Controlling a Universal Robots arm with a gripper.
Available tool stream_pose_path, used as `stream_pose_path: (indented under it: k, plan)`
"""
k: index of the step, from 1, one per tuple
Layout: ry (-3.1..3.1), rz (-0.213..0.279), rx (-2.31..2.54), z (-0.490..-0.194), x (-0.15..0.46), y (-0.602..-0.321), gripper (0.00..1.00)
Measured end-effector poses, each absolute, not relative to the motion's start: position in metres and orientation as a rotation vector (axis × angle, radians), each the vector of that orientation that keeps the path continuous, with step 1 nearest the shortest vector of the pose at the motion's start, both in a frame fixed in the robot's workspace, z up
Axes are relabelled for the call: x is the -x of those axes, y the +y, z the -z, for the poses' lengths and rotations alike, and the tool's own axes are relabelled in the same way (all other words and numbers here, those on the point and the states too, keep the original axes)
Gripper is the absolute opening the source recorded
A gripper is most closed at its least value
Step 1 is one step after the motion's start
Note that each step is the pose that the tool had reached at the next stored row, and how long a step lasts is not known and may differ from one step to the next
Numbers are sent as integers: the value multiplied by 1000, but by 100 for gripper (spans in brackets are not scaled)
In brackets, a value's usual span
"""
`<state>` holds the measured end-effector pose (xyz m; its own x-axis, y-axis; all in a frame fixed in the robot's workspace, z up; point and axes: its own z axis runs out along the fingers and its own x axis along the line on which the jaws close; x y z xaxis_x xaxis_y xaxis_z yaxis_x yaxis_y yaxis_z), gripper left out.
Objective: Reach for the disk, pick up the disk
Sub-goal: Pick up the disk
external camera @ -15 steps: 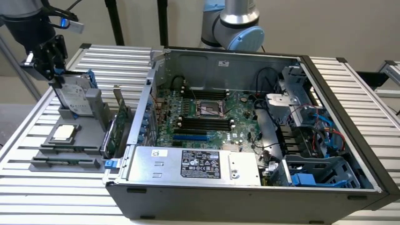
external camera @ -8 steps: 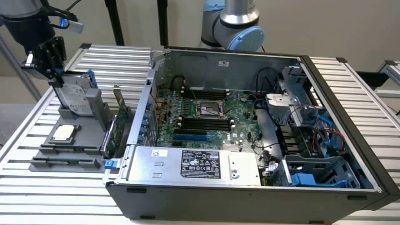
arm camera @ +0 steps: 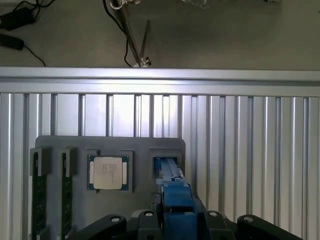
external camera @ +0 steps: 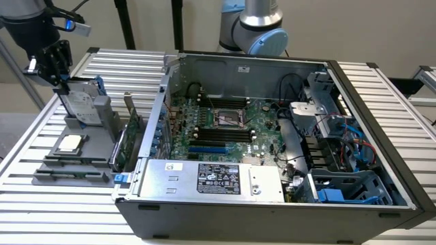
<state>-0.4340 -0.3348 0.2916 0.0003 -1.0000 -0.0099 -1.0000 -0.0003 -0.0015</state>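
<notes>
The disk [external camera: 80,102] stands on edge in a slot of the grey holder [external camera: 102,116] at the exterior view's left, silver-grey with a white label and blue rails. My gripper [external camera: 61,82] sits right at its upper end, black and coming down from the top left corner. In the wrist view the disk's blue rail [arm camera: 172,192] runs up out of the holder slot [arm camera: 167,150] into the middle of my gripper [arm camera: 175,227], whose black body flanks it on both sides. The disk rests in its slot.
A small square silver chip [external camera: 71,143] [arm camera: 108,172] lies in the holder beside the disk. Memory sticks [arm camera: 39,197] fill the holder's narrow slots. The open computer case [external camera: 272,127] with its silver power supply box [external camera: 211,178] stands close on the exterior view's right. A slatted metal table [external camera: 41,214] carries everything.
</notes>
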Motion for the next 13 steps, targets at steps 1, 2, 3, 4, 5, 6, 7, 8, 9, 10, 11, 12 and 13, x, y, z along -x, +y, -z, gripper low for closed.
stream_pose_path:
  k: [1, 2, 3, 4, 5, 6, 7, 8, 9, 10, 11, 12, 13]
  plan:
    - [2215, -9, 2216, -292, 434, -335, 33]
    - [2215, -9, 2216, -292, 434, -336, 33]
    - [2216, -9, 2216, -292, 434, -337, 33]
    - [2216, -9, 2216, -292, 434, -338, 33]
    - [2215, -9, 2216, -292, 434, -339, 33]
    - [2216, -9, 2216, -292, 434, -340, 33]
    - [2216, -9, 2216, -292, 434, -341, 33]
    - [2216, -9, 2216, -292, 434, -342, 33]
    - [2216, -9, 2216, -292, 434, -342, 33]
    - [2216, -9, 2215, -292, 434, -342, 33]
    - [2216, -9, 2215, -292, 434, -342, 33]
    - [2216, -9, 2216, -292, 434, -342, 33]
    - [2216, -9, 2216, -292, 434, -342, 33]
